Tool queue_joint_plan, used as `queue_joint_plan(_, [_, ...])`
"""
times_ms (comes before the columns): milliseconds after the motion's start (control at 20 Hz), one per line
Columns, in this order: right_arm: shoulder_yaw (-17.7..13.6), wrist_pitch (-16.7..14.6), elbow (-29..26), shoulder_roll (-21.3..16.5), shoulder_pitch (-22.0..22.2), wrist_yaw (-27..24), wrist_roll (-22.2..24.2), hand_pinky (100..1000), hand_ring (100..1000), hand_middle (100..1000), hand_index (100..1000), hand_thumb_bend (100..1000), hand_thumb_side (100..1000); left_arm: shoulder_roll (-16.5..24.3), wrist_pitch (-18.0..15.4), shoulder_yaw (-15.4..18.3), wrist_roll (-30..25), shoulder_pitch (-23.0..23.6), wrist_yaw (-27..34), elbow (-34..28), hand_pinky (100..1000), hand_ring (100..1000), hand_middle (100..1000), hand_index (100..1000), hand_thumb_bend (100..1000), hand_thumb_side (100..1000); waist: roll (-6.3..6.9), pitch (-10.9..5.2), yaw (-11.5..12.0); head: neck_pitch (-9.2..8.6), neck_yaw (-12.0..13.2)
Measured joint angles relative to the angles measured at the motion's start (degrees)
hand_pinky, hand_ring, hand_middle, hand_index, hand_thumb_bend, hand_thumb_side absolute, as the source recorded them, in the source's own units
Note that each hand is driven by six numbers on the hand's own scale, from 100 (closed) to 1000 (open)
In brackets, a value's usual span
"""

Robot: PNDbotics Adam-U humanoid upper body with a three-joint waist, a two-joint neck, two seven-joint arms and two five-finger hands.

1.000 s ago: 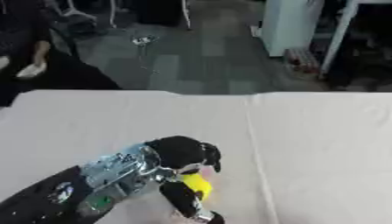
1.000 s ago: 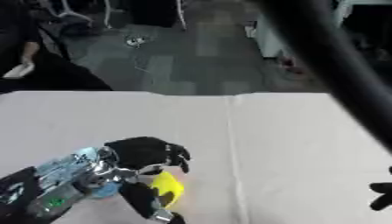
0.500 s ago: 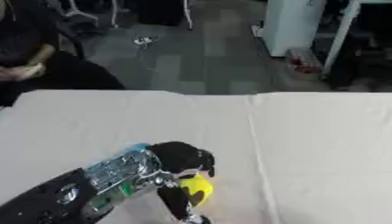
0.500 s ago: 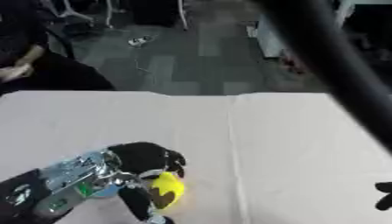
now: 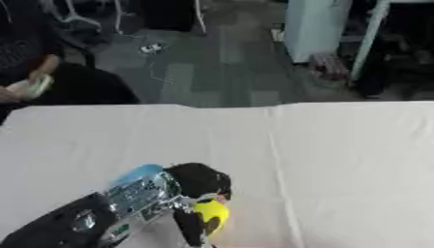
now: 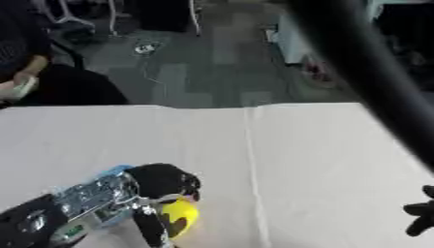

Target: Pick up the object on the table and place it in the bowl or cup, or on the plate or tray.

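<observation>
1. The yellow object sits at the near edge of the counter, left of its centre seam. It lies directly under and against my left hand, on the hand's right-hand side. It is rounded, with no long axis that I can make out.

2. My left hand is much the nearer: its dark fingers curl over the top of the object and the thumb comes down on the near side, so I judge the hand closed round the yellow object. I cannot tell whether the object is clear of the counter or resting on it.

3. My right hand shows only as dark fingertips at the right edge of the right eye view, well apart from the object, touching nothing. The fingers look spread and relaxed.

4. A blue bowl or plate shows on the counter in both views, partly hidden behind my left hand. The carry must go left, towards it.
</observation>
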Motion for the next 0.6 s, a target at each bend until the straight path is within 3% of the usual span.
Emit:
queue_joint_plan(150, [-0.27, -0.06, 0.00, -0.50, -0.69, -1.50, 1.10, 380, 606, 769, 793, 100, 939, -0.20, -0.88, 0.19, 0.19, 0.00, -1.72, 1.77, 850, 856, 873, 850, 680, 596, 0.07, 0.13, -0.31, -0.02, 0.46])
queue_joint_plan(200, [-0.46, -0.11, 0.00, -0.53, -0.93, -1.98, 1.43, 380, 606, 769, 793, 100, 938, -0.34, -1.13, 0.30, 0.24, 0.00, -2.03, 2.27, 798, 836, 867, 846, 655, 587, 0.13, 0.14, -0.42, -0.03, 0.47])
queue_joint_plan(250, [-0.56, -0.17, 0.00, -0.65, -0.96, -2.44, 1.75, 380, 606, 769, 793, 100, 939, -0.50, -1.33, 0.33, 0.26, 0.00, -2.30, 2.69, 667, 777, 836, 837, 612, 576, 0.18, 0.14, -0.59, -0.03, 0.48])
queue_joint_plan(300, [-0.78, -0.21, 0.00, -0.72, -0.96, -2.82, 2.02, 380, 606, 769, 793, 100, 938, -0.59, -1.47, 0.33, 0.36, 0.01, -2.49, 3.03, 758, 820, 859, 843, 641, 583, 0.23, 0.14, -0.66, -0.03, 0.49])
queue_joint_plan(350, [-0.87, -0.24, 0.00, -0.78, -0.96, -3.15, 2.28, 378, 606, 769, 792, 100, 939, -0.59, -1.55, 0.34, 0.43, 0.03, -2.64, 3.29, 371, 586, 725, 782, 475, 565, 0.26, 0.14, -0.66, -0.03, 0.50])
queue_joint_plan(400, [-1.01, -0.25, 0.00, -0.88, -0.96, -3.46, 2.48, 378, 606, 769, 792, 100, 939, -0.59, -1.59, 0.36, 0.60, 0.05, -2.70, 3.40, 371, 586, 725, 782, 475, 565, 0.26, 0.14, -0.65, -0.03, 0.50])
queue_joint_plan(450, [-1.17, -0.29, 0.00, -0.93, -0.96, -3.66, 2.68, 376, 605, 769, 790, 100, 939, -0.59, -1.45, 0.41, 0.96, 0.11, -2.70, 3.40, 190, 444, 558, 686, 252, 598, 0.26, 0.14, -0.62, -0.03, 0.50])
queue_joint_plan(500, [-1.20, -0.27, 0.00, -0.93, -0.95, -3.83, 2.81, 377, 605, 769, 791, 100, 939, -0.59, -1.15, 0.56, 1.55, 0.25, -2.48, 3.34, 233, 479, 601, 715, 334, 574, 0.26, 0.14, -0.58, -0.03, 0.50])
queue_joint_plan(550, [-1.25, -0.29, 0.00, -0.93, -0.94, -3.96, 2.96, 374, 605, 768, 787, 100, 938, -0.58, -0.78, 0.67, 2.20, 0.48, -2.00, 3.26, 100, 308, 451, 627, 100, 733, 0.26, 0.14, -0.55, -0.03, 0.50])
queue_joint_plan(600, [-1.36, -0.33, 0.00, -0.93, -0.87, -3.99, 3.05, 373, 605, 768, 787, 100, 938, -0.57, -0.23, 0.69, 2.91, 0.61, -1.26, 3.01, 100, 289, 439, 627, 100, 738, 0.25, 0.13, -0.33, -0.02, 0.50])
